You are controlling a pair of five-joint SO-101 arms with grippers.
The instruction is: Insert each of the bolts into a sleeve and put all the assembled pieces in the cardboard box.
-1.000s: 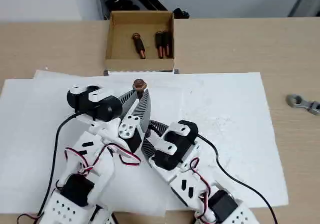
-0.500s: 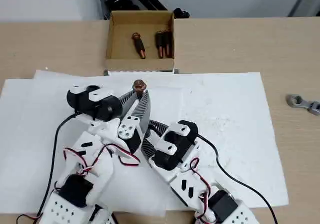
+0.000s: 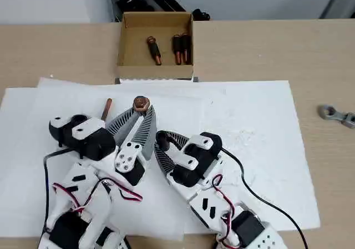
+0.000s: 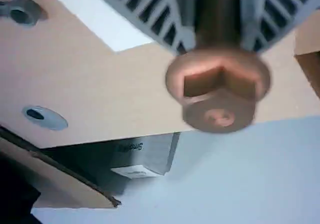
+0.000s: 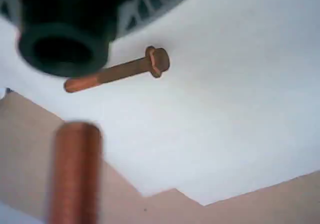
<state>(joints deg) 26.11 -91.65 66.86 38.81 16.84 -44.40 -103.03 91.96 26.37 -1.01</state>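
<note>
— Left pincer (image 3: 140, 111): what is it doing?
— It's clenching on a bolt (image 3: 141, 102). It's gripping the shank, so the hex head is sticking out past the tips toward the cardboard box (image 3: 126, 44). I'm holding it over the white paper (image 3: 249, 110), just left of the other arm.
— And the right pincer (image 3: 162, 143)?
— It's grasping a black sleeve (image 5: 62, 48) with the open bore showing, close beside the bolt. I'm judging that the two are being lined up for insertion and aren't mated yet.
— Anything waiting?
— One loose bolt (image 5: 117, 70) is lying flat on the paper by the left arm. Three assembled pieces (image 3: 176, 49) are already lying in the box at the far side of the table (image 3: 55, 49).
</note>
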